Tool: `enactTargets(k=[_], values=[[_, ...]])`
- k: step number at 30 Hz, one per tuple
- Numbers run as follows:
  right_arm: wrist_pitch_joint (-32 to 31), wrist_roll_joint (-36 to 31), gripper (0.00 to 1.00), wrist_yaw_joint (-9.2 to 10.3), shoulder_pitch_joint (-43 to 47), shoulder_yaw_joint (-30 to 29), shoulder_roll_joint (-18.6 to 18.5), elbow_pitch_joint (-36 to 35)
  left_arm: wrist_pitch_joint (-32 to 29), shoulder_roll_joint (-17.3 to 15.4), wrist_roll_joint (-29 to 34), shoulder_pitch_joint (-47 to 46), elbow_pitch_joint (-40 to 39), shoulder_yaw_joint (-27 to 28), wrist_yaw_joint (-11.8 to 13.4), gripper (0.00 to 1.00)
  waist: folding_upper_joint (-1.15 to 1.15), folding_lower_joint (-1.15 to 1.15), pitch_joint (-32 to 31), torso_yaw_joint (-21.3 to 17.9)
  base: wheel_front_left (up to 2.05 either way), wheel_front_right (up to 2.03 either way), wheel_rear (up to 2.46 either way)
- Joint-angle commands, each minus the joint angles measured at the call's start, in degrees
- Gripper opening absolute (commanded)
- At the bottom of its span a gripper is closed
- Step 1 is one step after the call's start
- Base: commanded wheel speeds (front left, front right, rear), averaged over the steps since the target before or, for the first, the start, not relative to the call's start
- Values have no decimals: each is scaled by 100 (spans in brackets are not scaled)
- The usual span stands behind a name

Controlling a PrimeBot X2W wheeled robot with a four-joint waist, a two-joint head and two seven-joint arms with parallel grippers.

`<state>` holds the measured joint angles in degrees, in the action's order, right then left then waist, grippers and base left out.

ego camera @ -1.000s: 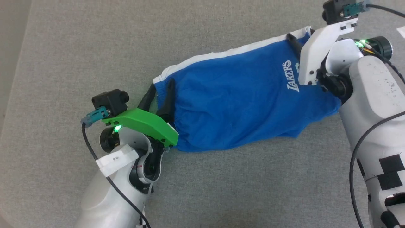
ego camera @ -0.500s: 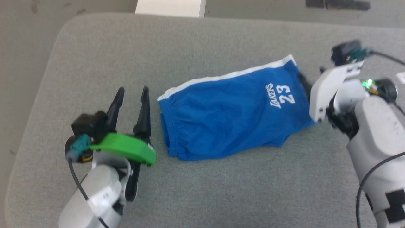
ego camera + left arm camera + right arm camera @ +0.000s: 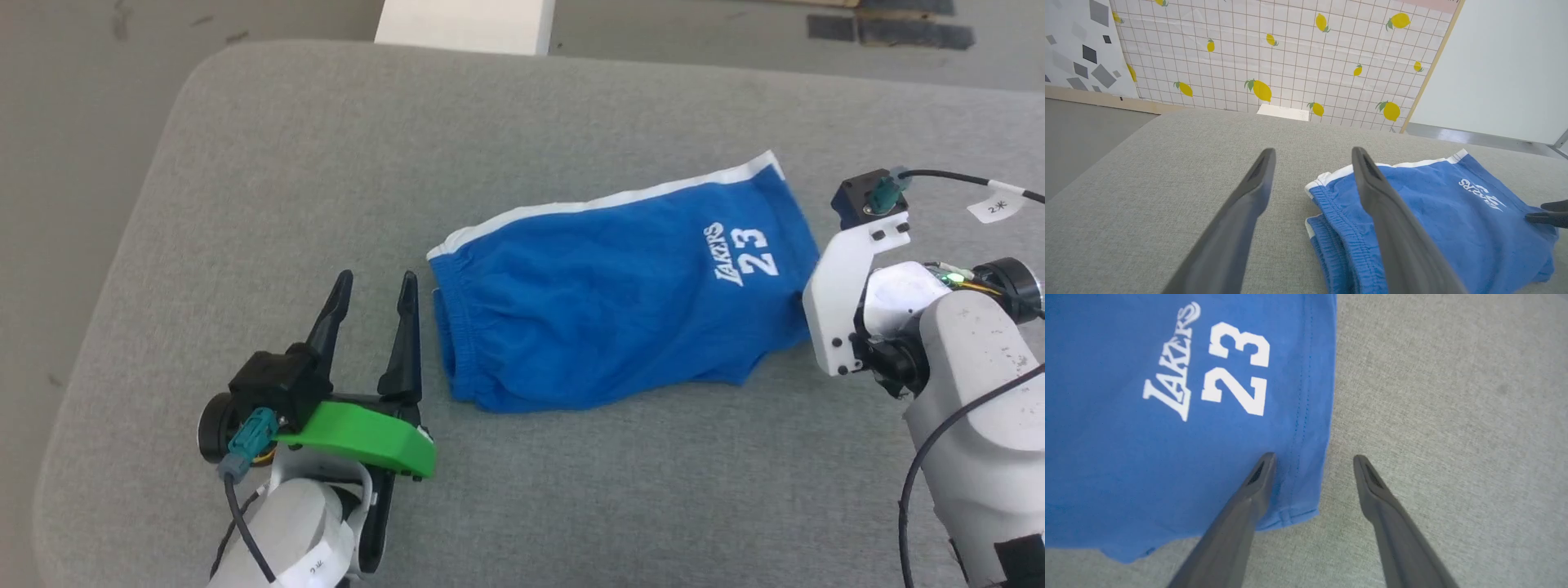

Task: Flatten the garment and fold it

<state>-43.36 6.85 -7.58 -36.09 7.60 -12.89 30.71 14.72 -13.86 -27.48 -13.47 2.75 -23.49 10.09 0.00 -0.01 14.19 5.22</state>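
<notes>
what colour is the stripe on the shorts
White stripe along the blue shorts; clearest in the head view.

Release phase. My left gripper (image 3: 377, 278), earlier open at the waistband (image 3: 453, 351) of the garment (image 3: 620, 302), now stands spread just beside it. My right gripper (image 3: 1313, 457) has let go and backed off to the leg hem (image 3: 1306, 416). My head camera has tilted up.
</notes>
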Motion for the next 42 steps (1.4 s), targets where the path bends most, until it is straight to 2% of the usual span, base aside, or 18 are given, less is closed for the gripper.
enactTargets(k=[1,8,9,10,11,15,19,26,30,37,41,42], values=[[-25,-74,100,9,85,4,54,-21,27,49,45,45,13,35,-46,100,0,1,171,136,0,0,0],[-230,-104,100,9,184,233,102,122,28,198,111,-34,163,100,-227,100,0,1,347,211,0,0,0],[-310,-63,73,9,198,240,103,160,28,208,112,-33,196,106,-235,100,0,1,341,205,0,0,0],[-336,-1,27,9,200,236,108,159,28,218,117,-30,224,120,-242,100,0,1,329,194,0,0,0],[-292,22,0,9,189,229,93,131,28,227,121,-25,240,133,-246,100,0,1,317,184,0,0,0],[-85,133,0,9,149,163,4,42,-36,413,-214,16,286,253,-288,100,0,1,250,136,0,0,0],[100,194,0,9,104,63,-31,-48,-727,501,-544,-83,138,214,-241,100,0,1,188,90,0,0,0],[241,278,0,9,70,29,-10,-175,-3283,489,-940,-340,-197,-178,503,100,0,1,145,1,0,0,0],[266,324,0,9,61,101,27,-228,-4178,347,-810,-571,-165,-376,880,100,0,1,194,-79,0,0,0],[293,441,0,9,39,268,78,-310,-4673,192,-668,-857,456,-426,1134,100,0,1,322,-217,0,0,0],[320,511,0,9,27,368,89,-319,-4828,169,-712,-857,858,-507,1072,100,0,1,353,-288,0,0,0],[323,525,0,9,30,383,92,-323,-4804,198,-767,-846,885,-489,1033,83,0,1,355,-296,0,0,0]])
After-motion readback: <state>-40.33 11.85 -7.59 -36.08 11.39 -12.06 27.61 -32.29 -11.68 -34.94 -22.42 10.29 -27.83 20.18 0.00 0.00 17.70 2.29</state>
